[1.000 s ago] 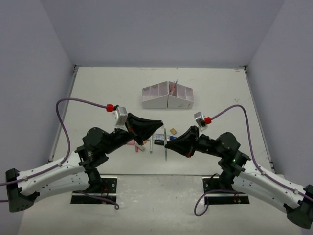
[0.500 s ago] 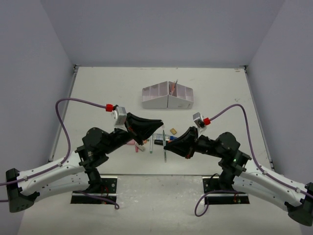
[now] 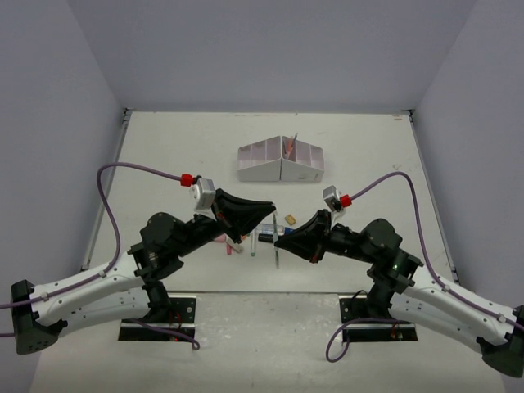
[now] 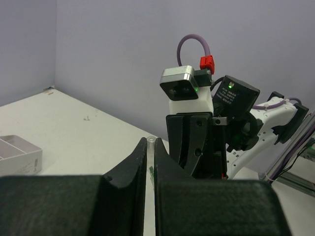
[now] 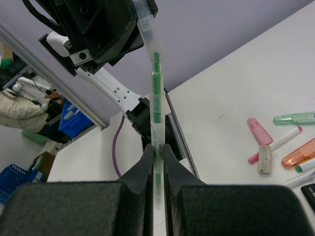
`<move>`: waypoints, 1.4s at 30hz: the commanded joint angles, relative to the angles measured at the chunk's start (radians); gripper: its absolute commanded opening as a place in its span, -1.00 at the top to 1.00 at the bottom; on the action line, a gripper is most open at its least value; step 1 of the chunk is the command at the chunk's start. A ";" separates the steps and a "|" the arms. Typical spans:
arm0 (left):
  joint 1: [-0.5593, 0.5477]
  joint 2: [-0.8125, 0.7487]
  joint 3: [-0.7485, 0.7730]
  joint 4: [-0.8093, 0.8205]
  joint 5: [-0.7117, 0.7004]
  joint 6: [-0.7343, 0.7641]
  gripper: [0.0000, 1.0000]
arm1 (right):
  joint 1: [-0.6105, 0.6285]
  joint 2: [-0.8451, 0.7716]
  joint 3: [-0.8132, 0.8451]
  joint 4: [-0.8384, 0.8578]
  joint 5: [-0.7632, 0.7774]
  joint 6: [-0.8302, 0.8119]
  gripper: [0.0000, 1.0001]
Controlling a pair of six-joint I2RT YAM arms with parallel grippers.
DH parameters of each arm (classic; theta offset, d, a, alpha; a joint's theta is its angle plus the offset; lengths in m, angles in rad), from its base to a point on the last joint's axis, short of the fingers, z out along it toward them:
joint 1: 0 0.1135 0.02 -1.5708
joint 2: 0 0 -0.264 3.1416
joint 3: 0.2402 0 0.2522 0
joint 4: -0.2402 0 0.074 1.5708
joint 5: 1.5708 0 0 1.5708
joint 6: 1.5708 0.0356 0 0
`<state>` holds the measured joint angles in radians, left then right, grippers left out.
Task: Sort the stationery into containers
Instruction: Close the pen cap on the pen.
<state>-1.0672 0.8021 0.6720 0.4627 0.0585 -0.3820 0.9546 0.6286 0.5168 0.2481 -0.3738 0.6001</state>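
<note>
A thin green pen (image 5: 156, 93) with a clear barrel is held off the table between both grippers. My right gripper (image 5: 157, 153) is shut on its middle; in the top view this gripper (image 3: 280, 239) sits just right of the pile. My left gripper (image 4: 151, 143) is shut on the pen's clear end, and it (image 3: 264, 211) faces the right one. More stationery lies beneath: a pink piece (image 5: 259, 131), a green cap (image 5: 295, 118), an orange highlighter (image 5: 300, 153). The white organiser box (image 3: 281, 161) stands further back with a pink pen upright in it.
A small orange piece (image 3: 290, 219) and another clear green pen (image 3: 255, 243) lie on the table between the arms. Pink items (image 3: 221, 239) lie under the left arm. A corner of the organiser box (image 4: 19, 155) shows in the left wrist view.
My right gripper has edged slightly up with the green pen. The left arm has barely shifted. Both grips stay shut.
</note>
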 commanded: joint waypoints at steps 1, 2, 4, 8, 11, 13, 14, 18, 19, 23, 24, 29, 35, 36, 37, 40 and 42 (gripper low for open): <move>0.001 0.000 0.020 0.042 0.016 0.003 1.00 | 0.004 -0.020 0.045 -0.006 0.038 -0.026 1.00; 0.001 0.000 0.021 0.039 0.014 0.003 1.00 | 0.004 -0.022 0.047 -0.010 0.040 -0.027 1.00; 0.001 -0.001 0.018 0.037 0.014 0.002 1.00 | 0.004 -0.027 0.051 -0.015 0.044 -0.029 1.00; 0.001 0.001 0.020 0.029 0.012 -0.003 1.00 | 0.003 -0.033 0.056 -0.025 0.058 -0.041 1.00; 0.001 0.017 0.032 0.007 0.001 -0.027 1.00 | 0.003 -0.035 0.064 -0.038 0.068 -0.057 1.00; 0.001 0.033 0.048 -0.021 -0.011 -0.043 1.00 | 0.004 -0.042 0.072 -0.042 0.071 -0.068 1.00; 0.001 0.041 0.054 -0.032 -0.019 -0.055 1.00 | 0.004 -0.044 0.075 -0.047 0.073 -0.075 1.00; 0.001 0.068 0.069 -0.073 -0.052 -0.113 1.00 | 0.003 -0.055 0.088 -0.047 0.075 -0.107 1.00; 0.001 0.074 0.087 -0.091 -0.089 -0.127 1.00 | 0.004 -0.056 0.089 -0.046 0.076 -0.115 1.00; 0.001 0.112 0.151 -0.207 -0.147 -0.185 1.00 | 0.004 -0.068 0.102 -0.061 0.097 -0.159 1.00; 0.001 0.121 0.164 -0.241 -0.155 -0.197 1.00 | 0.004 -0.073 0.104 -0.062 0.103 -0.168 1.00; 0.001 0.143 0.223 -0.351 -0.173 -0.231 1.00 | 0.004 -0.091 0.109 -0.079 0.134 -0.200 1.00; 0.001 0.073 0.155 -0.326 -0.215 -0.242 1.00 | 0.004 -0.100 0.112 -0.068 0.160 -0.142 1.00; 0.001 0.058 0.135 -0.300 -0.219 -0.243 1.00 | 0.004 -0.091 0.116 -0.060 0.154 -0.127 1.00; 0.001 0.047 0.122 -0.280 -0.220 -0.245 1.00 | 0.003 -0.083 0.120 -0.052 0.146 -0.114 1.00; 0.000 0.023 0.083 -0.216 -0.225 -0.254 1.00 | 0.004 -0.058 0.132 -0.026 0.130 -0.076 1.00; 0.000 0.006 0.037 -0.162 -0.230 -0.261 1.00 | 0.004 -0.046 0.136 -0.006 0.116 -0.056 1.00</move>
<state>-1.0668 0.8288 0.7843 0.2283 -0.1471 -0.6286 0.9546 0.5651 0.5829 0.1088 -0.2298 0.4867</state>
